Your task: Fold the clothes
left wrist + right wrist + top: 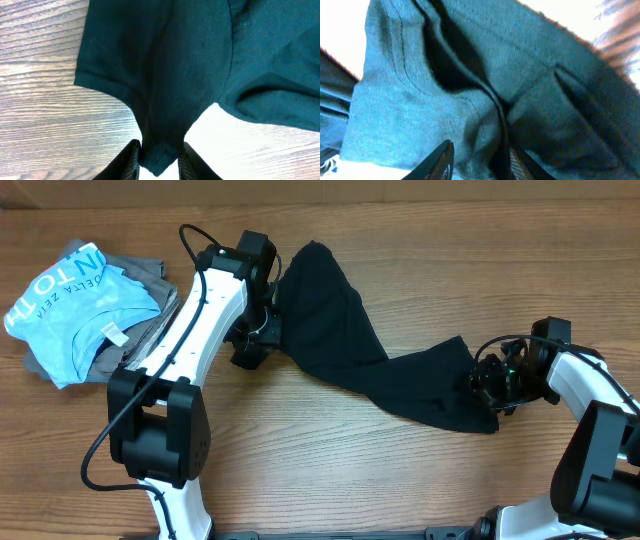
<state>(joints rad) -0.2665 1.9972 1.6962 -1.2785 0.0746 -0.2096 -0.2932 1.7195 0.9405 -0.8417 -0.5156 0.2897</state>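
Far left of the surface: a stack of other clothes, a light blue shirt on top of grey ones, is lying well apart from the work. It is best left alone.

Left jaws: a wad of the dark garment is being pinched between them, and they are still part open. In the left wrist view the cloth is fanning out from that pinch, with a hemmed edge to one side. Whether that edge is a sleeve or a bottom hem cannot be told.

Middle: the garment is lying slack between the two arms. Its centre is lying on the surface.

Right jaws: they are still closing on the far end of the cloth, at a thick crease. Several layers seem to lie between them.

Judgement: the garment is being spread ahead of the first fold, and no fold is showing yet.

To do it well:
- The cloth is slack and bunched at the jaws, so the slack should be taken out before the cloth is laid down.
- Both ends should be lowered together, with the pull kept even.
- A grip on a single-layer edge is probably needed on each side, or creases will be folded in.
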